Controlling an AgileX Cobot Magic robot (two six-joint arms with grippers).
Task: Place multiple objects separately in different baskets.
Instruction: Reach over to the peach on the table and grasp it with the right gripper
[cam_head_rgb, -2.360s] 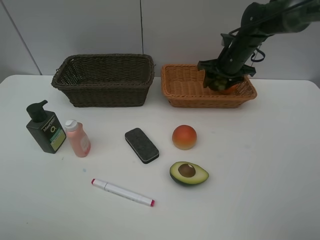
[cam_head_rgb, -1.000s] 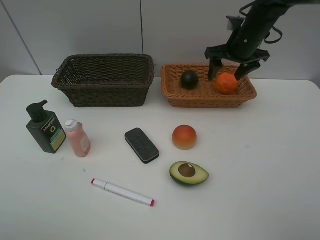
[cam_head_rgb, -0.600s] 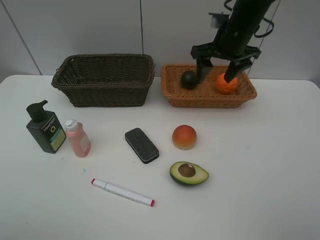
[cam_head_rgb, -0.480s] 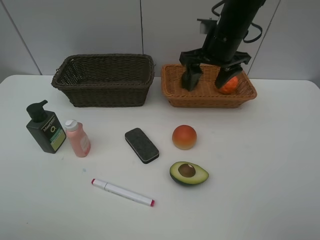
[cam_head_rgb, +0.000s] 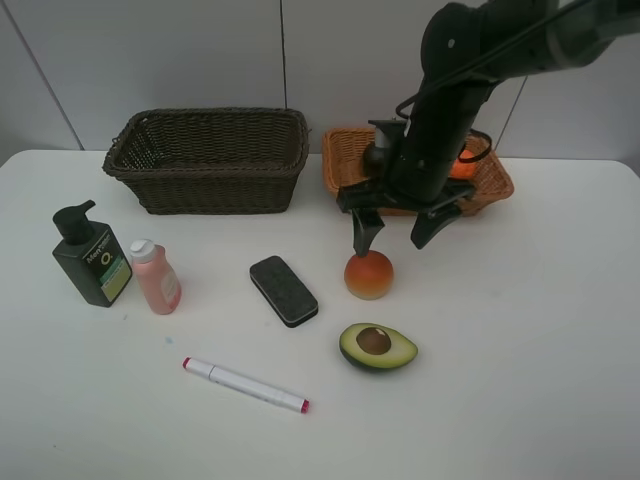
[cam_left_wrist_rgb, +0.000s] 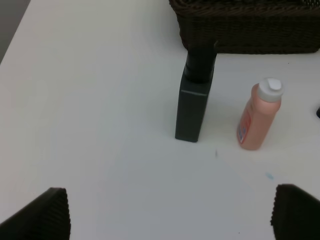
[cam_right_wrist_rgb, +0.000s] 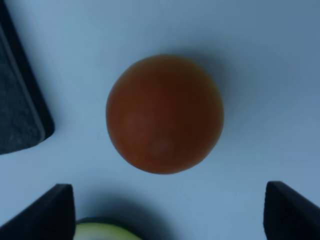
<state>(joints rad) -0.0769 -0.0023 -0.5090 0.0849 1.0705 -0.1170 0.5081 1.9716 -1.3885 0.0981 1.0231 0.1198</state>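
Black-fingered right gripper (cam_head_rgb: 392, 238) is to be centred over the red-orange peach (cam_head_rgb: 369, 274) on the white table (cam_head_rgb: 520, 330), then lowered past its widest part before closing, eraser (cam_head_rgb: 283, 290) and avocado (cam_head_rgb: 377, 346) being avoided. It is spread wide, nothing held or touched; the tan basket (cam_head_rgb: 342, 172) lies just behind

The dark green square pump bottle (cam_left_wrist_rgb: 194, 107) stands upright on the white bench (cam_left_wrist_rgb: 90, 100). The small pink plastic bottle (cam_left_wrist_rgb: 257, 120), white-capped and upright, is just to its right, not touching it. Beyond both, on the far side, runs the wall of the dark brown woven wicker basket (cam_left_wrist_rgb: 245, 25). On the near side hangs the left claw (cam_left_wrist_rgb: 170, 215), its black fingertips (cam_left_wrist_rgb: 42, 215) spread wide around nothing.
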